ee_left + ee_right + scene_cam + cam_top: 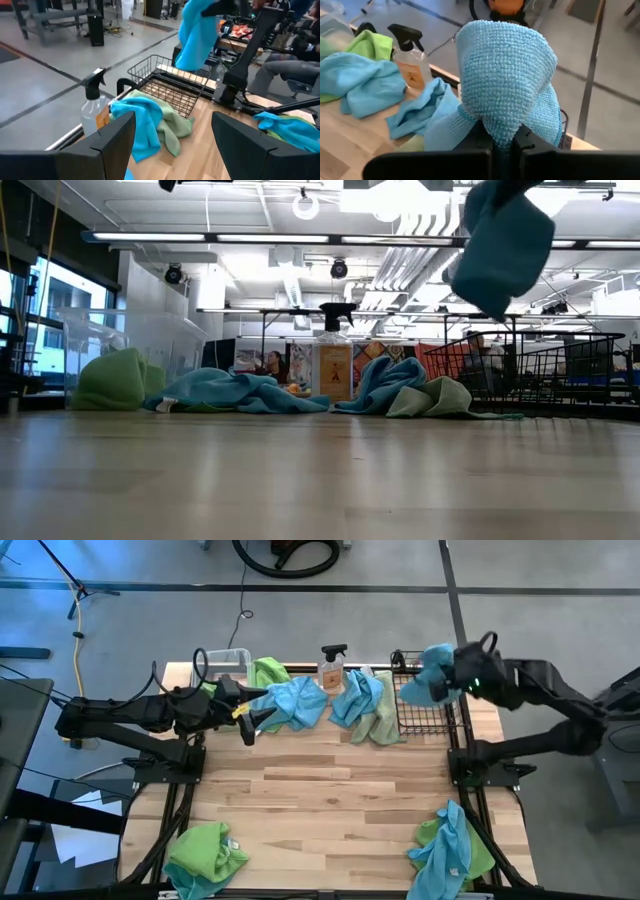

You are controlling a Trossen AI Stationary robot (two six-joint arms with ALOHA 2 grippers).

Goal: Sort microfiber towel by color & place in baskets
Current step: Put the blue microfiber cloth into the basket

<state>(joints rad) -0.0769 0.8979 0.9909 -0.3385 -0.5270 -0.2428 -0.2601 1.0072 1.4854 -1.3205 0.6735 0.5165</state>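
My right gripper [450, 680] is shut on a sky-blue towel [430, 675], held in the air over the black wire-mesh basket [425, 708] at the table's far right. My left gripper [250, 723] is open and hovers just left of a blue towel [298, 702] lying on the table. A lime green towel [268, 671] lies beside the clear tub [230, 662]. A blue and pale green heap [365, 705] lies against the basket's left side. At the near edge lie a green towel [205, 855] and a blue-on-green pile [450, 850]. My right gripper pinches a bunched fold of the blue towel [502, 125] between its two fingers [527, 140], coming from the table's right. The towel is lifted clear and hangs slack [500, 250] above the wire basket [540, 370]. How many layers are held, I cannot tell.
A clear spray bottle with a black trigger [333, 668] stands at the far edge between the two towel heaps. Bare wood [330, 800] fills the table's middle. Arm mounts stand at both sides. The left wrist view [172, 145] shows its open fingers pointing toward the basket [170, 85].
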